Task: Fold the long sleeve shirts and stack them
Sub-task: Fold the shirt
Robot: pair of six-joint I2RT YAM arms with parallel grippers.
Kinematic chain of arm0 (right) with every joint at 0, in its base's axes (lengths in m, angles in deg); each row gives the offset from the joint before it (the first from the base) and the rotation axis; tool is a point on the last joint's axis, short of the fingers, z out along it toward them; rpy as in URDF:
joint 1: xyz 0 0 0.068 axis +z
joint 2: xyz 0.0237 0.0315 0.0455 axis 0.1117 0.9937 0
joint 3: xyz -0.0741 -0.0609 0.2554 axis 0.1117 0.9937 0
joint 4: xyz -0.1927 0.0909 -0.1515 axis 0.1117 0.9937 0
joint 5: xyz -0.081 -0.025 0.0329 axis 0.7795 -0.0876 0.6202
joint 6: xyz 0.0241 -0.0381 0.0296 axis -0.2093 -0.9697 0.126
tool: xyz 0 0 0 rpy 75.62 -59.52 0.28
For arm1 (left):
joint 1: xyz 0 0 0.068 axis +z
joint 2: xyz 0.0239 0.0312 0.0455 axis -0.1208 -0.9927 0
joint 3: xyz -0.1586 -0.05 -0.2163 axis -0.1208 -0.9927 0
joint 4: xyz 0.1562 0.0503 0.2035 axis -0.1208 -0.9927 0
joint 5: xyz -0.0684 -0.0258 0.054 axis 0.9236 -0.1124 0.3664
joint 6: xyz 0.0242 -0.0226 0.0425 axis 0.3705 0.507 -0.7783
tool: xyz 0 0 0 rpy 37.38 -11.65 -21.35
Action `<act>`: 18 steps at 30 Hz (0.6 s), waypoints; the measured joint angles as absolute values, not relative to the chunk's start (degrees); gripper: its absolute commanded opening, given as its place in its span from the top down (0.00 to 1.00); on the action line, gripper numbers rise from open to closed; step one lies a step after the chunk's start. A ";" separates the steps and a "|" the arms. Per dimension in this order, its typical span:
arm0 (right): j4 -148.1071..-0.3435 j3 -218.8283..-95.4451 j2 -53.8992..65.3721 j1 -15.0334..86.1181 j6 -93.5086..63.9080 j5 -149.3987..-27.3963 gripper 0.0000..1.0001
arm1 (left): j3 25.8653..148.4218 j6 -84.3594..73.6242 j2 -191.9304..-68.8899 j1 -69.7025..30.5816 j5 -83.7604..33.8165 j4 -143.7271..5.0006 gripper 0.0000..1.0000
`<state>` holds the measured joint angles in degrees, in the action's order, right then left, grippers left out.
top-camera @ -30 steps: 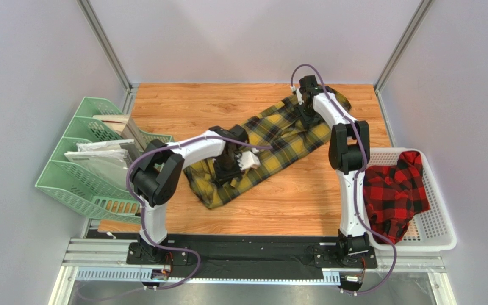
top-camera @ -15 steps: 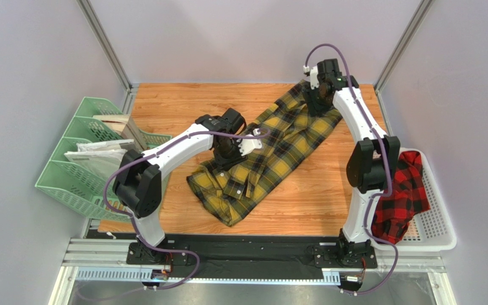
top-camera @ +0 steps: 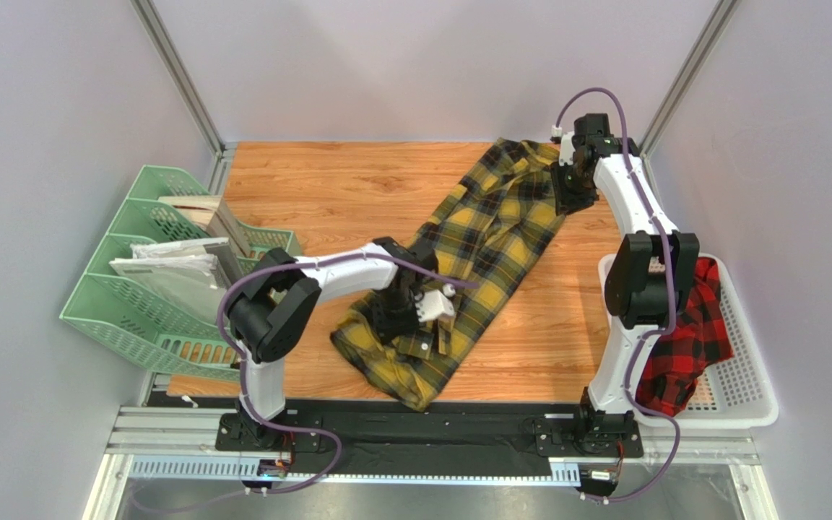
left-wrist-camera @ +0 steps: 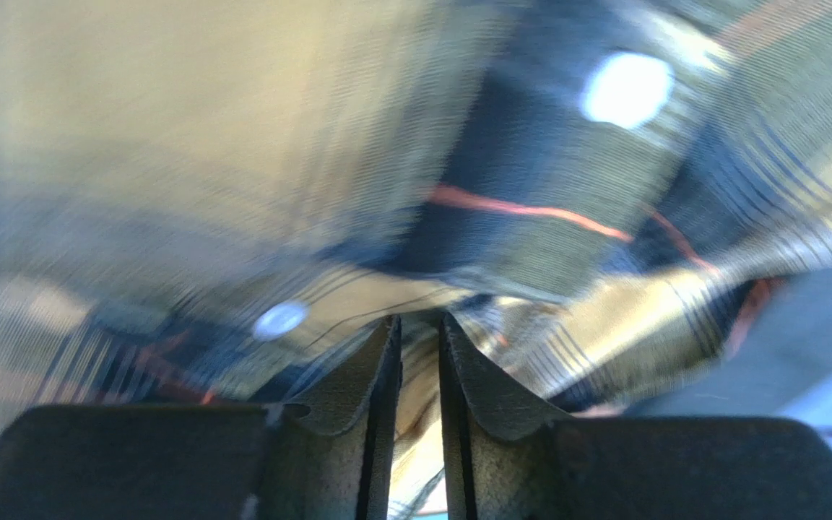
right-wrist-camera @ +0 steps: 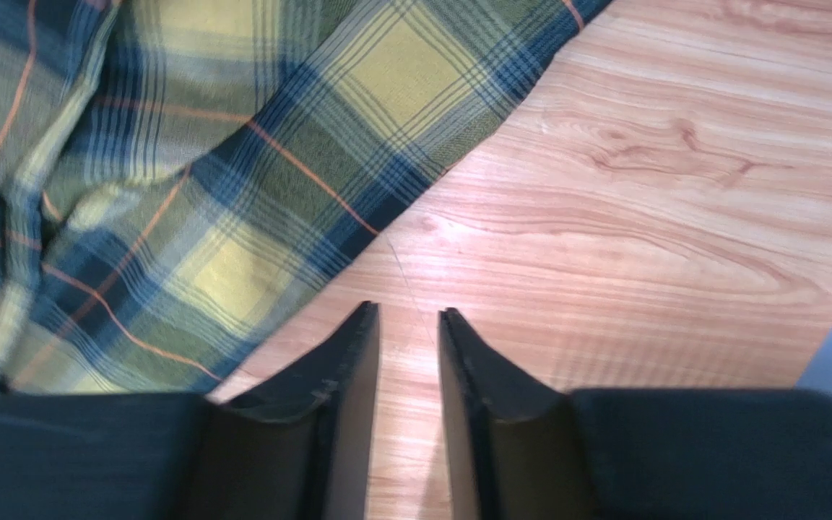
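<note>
The yellow shirt lies stretched on the table. Its long axis runs diagonally, one end near the front left of centre, the other at the far right corner. Which end is the collar I cannot tell. The left gripper sits on the near end, fingers almost together with blurred cloth at the tips; whether it pinches is unclear. The right gripper is just beside the shirt's far edge, jaws slightly apart over bare wood, empty. The red shirt is heaped in the basket
</note>
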<state>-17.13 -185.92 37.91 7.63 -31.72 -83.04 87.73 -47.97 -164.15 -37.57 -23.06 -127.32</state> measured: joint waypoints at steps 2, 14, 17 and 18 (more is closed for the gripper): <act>-17.06 -187.06 39.74 7.28 -31.68 -84.02 0.74 | 87.35 -45.31 -164.10 -43.08 -19.34 -128.39 0.78; -17.35 -194.82 56.53 13.46 -32.42 -87.52 0.75 | 89.52 -35.25 -161.28 -49.79 -4.85 -125.68 0.68; -18.29 -194.91 58.28 15.69 -33.54 -87.11 0.75 | 84.58 -32.72 -151.82 -44.13 -2.56 -121.51 0.61; -18.11 -195.56 58.78 16.31 -34.04 -86.43 0.75 | 82.76 -31.67 -148.04 -41.73 -1.97 -119.89 0.57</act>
